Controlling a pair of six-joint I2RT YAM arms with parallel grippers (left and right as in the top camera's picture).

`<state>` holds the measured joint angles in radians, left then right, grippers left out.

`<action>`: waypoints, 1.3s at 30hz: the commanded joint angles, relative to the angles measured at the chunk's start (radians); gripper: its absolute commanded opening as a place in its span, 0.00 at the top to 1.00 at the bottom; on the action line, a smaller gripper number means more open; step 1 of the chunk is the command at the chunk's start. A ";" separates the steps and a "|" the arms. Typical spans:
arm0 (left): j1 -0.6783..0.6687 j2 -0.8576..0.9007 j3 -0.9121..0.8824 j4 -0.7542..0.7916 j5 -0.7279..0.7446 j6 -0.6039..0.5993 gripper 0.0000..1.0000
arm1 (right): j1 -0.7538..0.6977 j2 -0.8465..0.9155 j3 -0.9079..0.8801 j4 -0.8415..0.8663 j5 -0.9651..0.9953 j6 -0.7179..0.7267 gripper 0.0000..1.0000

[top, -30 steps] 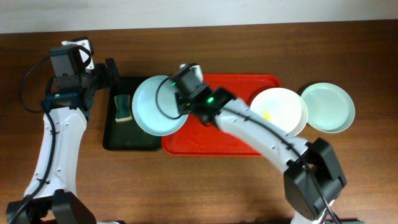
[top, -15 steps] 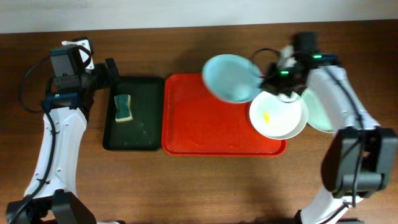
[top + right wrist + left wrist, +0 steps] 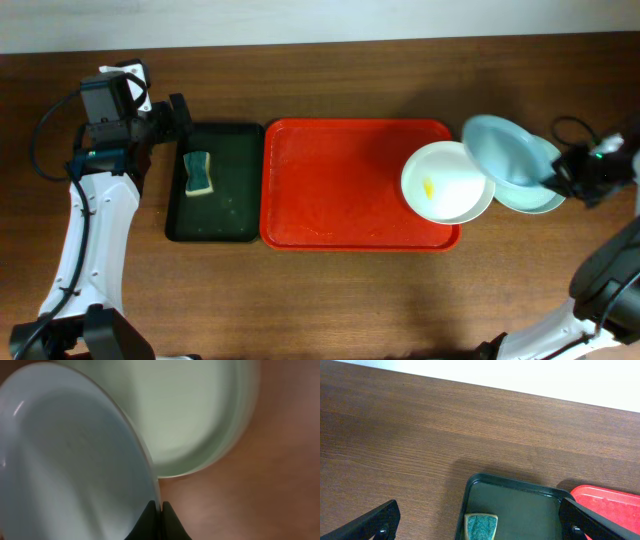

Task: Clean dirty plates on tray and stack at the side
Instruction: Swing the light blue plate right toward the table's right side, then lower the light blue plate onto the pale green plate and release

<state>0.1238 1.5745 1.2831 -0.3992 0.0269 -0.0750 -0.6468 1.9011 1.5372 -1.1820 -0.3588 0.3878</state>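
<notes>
My right gripper [image 3: 556, 178] is shut on the rim of a pale mint-blue plate [image 3: 503, 150] and holds it tilted above a second mint plate [image 3: 530, 203] that lies on the table right of the red tray [image 3: 340, 190]. The right wrist view shows my gripper [image 3: 159, 510] pinching the held plate's [image 3: 70, 460] edge, with the lower plate [image 3: 195, 415] behind it. A white plate [image 3: 445, 180] with a yellow smear rests on the tray's right end. My left gripper [image 3: 176, 112] stands open over the far left corner of the black tray [image 3: 215, 225].
A green-and-yellow sponge [image 3: 198, 172] lies in the black tray, left of the red tray. In the left wrist view the sponge [image 3: 481, 527] shows between my open fingers [image 3: 375, 522], with the black tray [image 3: 520, 505] and a corner of the red tray [image 3: 610, 502].
My right arm has carried the mint plate from over the black tray's edge, across the red tray, to above the plate on the table at the right. The left arm has not moved.
</notes>
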 commanded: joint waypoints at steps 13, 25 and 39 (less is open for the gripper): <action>-0.001 0.003 0.003 0.001 0.004 0.001 0.01 | -0.105 0.003 0.017 -0.022 0.220 -0.017 0.96; -0.001 0.003 0.003 0.001 0.004 0.001 0.01 | -0.050 0.003 0.016 0.009 0.241 -0.017 0.96; -0.001 0.003 0.003 0.001 0.004 0.001 0.01 | 0.012 0.003 0.016 0.043 0.380 -0.014 0.96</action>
<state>0.1238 1.5745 1.2831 -0.3996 0.0269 -0.0750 -0.6395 1.9011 1.5372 -1.1454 -0.0078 0.3805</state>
